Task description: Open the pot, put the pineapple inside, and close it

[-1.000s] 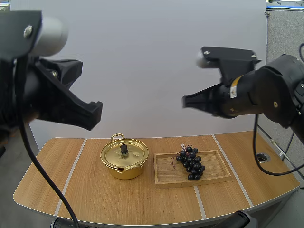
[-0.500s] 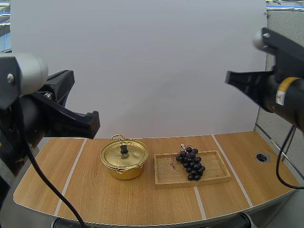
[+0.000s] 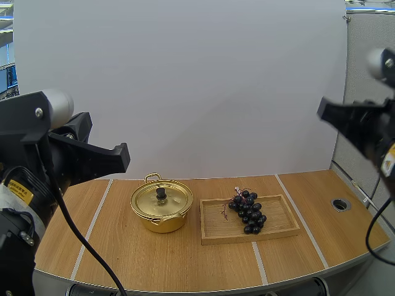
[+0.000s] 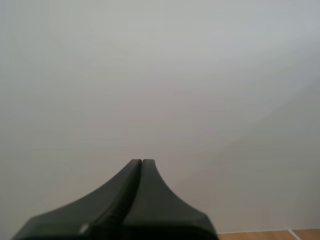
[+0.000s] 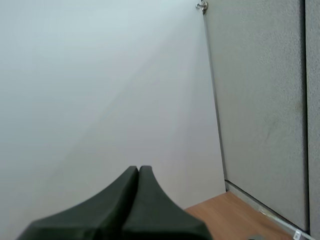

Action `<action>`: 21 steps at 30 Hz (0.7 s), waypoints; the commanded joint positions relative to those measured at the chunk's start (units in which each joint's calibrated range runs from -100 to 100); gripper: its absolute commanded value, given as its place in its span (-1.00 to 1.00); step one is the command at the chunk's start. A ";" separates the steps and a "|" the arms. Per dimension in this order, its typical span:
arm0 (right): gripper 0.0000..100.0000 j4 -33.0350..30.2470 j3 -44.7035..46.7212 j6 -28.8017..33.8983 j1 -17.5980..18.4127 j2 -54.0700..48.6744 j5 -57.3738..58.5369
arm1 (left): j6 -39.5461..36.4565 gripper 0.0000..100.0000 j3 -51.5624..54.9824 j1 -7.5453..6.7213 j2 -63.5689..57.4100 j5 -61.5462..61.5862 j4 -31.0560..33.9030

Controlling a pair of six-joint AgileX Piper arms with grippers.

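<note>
- The pot (image 3: 162,206) is golden and stands on the table a little left of the centre in the lower half of the high view. Its lid (image 3: 154,200) is on, and I judge that it has probably been opened and closed again already.
- The black knob (image 3: 161,193) of the lid points straight up. This probably makes it the natural place to pinch from above.
- I see no pineapple. The fruit here is a bunch of dark grapes (image 3: 247,211), so the pineapple is probably already in the pot.
- The grapes lie on a wooden tray (image 3: 216,229), roughly in its middle. The tray is just beside the pot on the right, near but not touching, so I think the lid can come off without disturbing the fruit.
- The left gripper (image 4: 142,162) has its two fingers pressed together into one dark wedge and holds nothing. In the high view its arm is at the left edge, raised well above the table and well apart from the pot.
- The right gripper (image 5: 138,169) is also pressed together and carries nothing. Its arm is at the upper right edge of the high view, well apart from the tray.
- The table (image 3: 154,259) is light wood with pale lines, a curved front edge and a small round hole (image 3: 341,203) at the right.
- Behind is a plain white wall (image 3: 185,80), with a grey partition (image 3: 369,92) at the right edge.
</note>
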 commanded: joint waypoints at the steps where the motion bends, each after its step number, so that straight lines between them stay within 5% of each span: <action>1: -1.00 1.45 7.79 1.28 -3.39 -0.22 -15.52 | -0.49 -1.00 0.30 0.05 -0.31 -2.61 0.63; 6: -1.00 2.10 15.87 -0.08 -3.75 -0.22 -30.57 | 1.01 -1.00 1.64 0.05 -0.31 -3.39 3.06; 14: -1.00 2.95 34.62 -2.31 -3.75 -0.22 -58.72 | 2.08 -1.00 14.88 0.05 -0.31 -21.30 3.06; 21: -1.00 2.20 45.12 -2.51 -3.75 -0.22 -66.15 | 2.08 -1.00 28.45 0.05 -0.31 -31.78 3.06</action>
